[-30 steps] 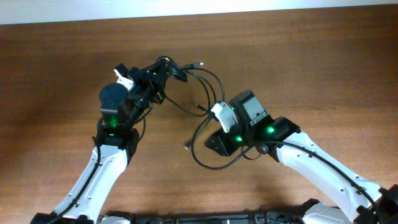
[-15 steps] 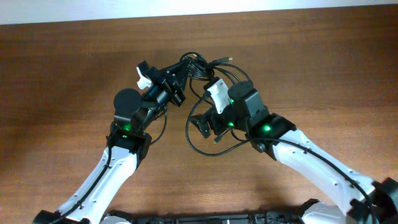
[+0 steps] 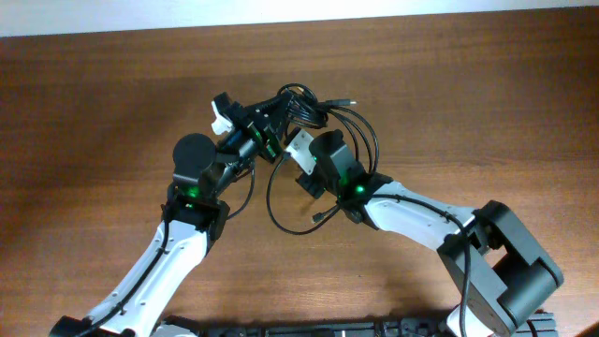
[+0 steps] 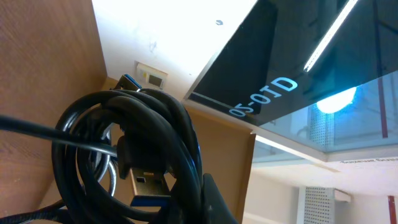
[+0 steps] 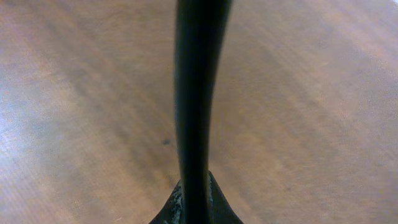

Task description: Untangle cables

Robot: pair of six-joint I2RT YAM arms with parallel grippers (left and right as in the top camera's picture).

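Observation:
The cables (image 3: 314, 110) are a tangle of thin black cords, bunched at the upper middle of the wooden table (image 3: 94, 112). Loose loops (image 3: 367, 131) trail down to a plug end (image 3: 318, 217). My left gripper (image 3: 279, 120) is shut on the bunch. In the left wrist view the coil (image 4: 155, 124) fills the lower left of the frame with a USB plug (image 4: 148, 184) in it, and one finger (image 4: 217, 202) presses against the cords. My right gripper (image 3: 294, 142) sits just below and to the right of the left one. In its own view it is shut on a single black strand (image 5: 196, 93).
The two wrists are close together below the bunch. The right arm (image 3: 421, 211) stretches in from its base (image 3: 505, 267) at the lower right, and the left arm (image 3: 182, 225) comes up from the lower left. A pale wall strip (image 3: 299, 14) bounds the far table edge.
The left gripper carried the bunch to the right. The right arm swung up and left to the bunch, opened, then shut on a strand. The loose loops were dragged along.

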